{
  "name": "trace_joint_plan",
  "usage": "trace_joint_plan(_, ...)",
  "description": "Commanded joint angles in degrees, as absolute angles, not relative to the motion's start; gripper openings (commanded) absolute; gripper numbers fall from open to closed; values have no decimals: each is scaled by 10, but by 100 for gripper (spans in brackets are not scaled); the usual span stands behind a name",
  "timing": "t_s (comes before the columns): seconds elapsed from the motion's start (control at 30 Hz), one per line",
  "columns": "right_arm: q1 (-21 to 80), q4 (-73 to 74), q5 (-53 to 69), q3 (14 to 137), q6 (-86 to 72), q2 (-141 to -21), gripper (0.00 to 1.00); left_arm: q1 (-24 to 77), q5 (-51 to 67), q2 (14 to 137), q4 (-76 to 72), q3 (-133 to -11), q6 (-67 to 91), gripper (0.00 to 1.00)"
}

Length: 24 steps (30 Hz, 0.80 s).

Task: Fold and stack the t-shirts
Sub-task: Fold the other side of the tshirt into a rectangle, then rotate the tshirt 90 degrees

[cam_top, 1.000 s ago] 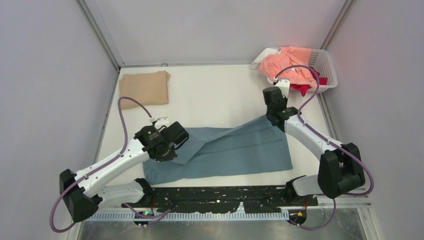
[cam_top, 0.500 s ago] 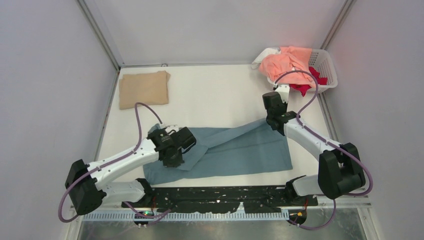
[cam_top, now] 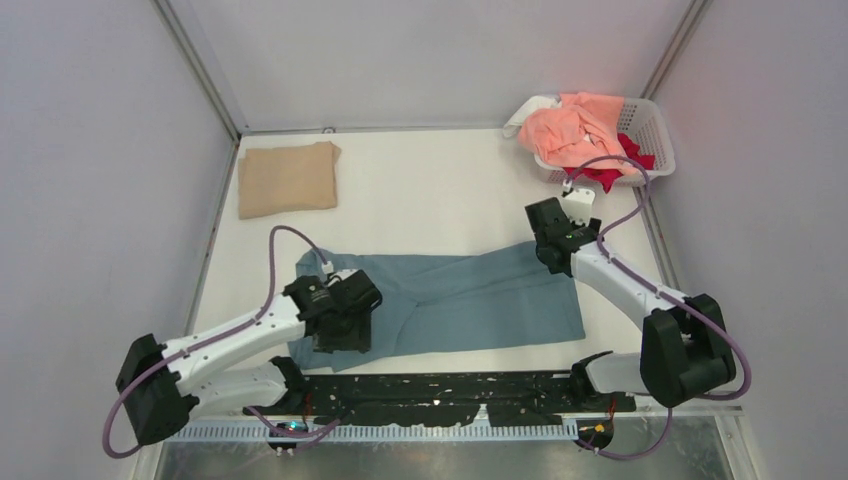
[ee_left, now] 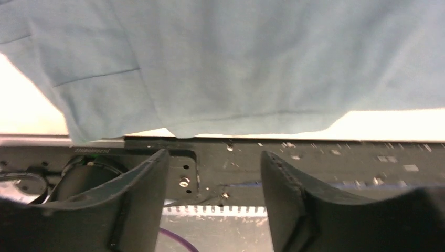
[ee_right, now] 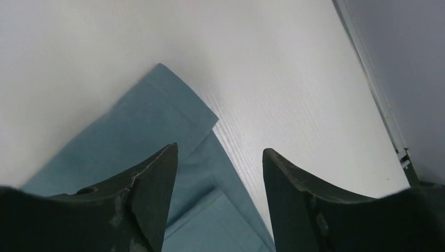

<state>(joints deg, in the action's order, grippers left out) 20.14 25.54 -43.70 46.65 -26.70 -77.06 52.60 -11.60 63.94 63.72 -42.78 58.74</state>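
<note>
A dusty teal-blue t-shirt point(cam_top: 460, 300) lies flat on the white table, folded lengthwise into a long band. My left gripper point(cam_top: 342, 330) hovers over its near left part, open and empty. In the left wrist view the shirt's near hem point(ee_left: 236, 68) lies beyond the left gripper point(ee_left: 215, 157). My right gripper point(cam_top: 550, 248) stands open above the shirt's far right corner point(ee_right: 157, 121), which lies loose below the right gripper point(ee_right: 220, 152). A folded tan t-shirt point(cam_top: 288, 178) rests at the far left.
A white lattice basket point(cam_top: 652, 128) at the far right corner holds a peach-pink t-shirt point(cam_top: 570, 130), a red one point(cam_top: 610, 175) and a white one point(cam_top: 524, 116). The black base rail point(cam_top: 450, 395) runs along the near edge. Grey walls close both sides.
Both grippers have opened and let go of the teal shirt; its lifted fold now lies flat. The left gripper moved down toward the near edge, the right one slightly right.
</note>
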Motion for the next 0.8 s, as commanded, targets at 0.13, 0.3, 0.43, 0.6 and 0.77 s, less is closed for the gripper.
trace_joint_plan(0.13, 212, 269, -436, 439, -292, -634, 87, 531, -78, 492, 531, -461, 460, 99)
trace_joint_plan(0.3, 212, 56, -89, 358, -223, -597, 95, 466, -74, 589, 447, -474, 443, 100)
trace_joint_plan(0.43, 213, -33, 40, 352, -233, -681, 95, 376, -12, 694, 350, -454, 461, 99)
trace_joint_plan(0.6, 215, -61, 37, 371, -249, -760, 95, 304, 7, 824, 262, -468, 477, 100)
trace_joint_plan(0.77, 215, -28, -33, 403, -246, -803, 95, 295, 9, 905, 263, -517, 469, 100)
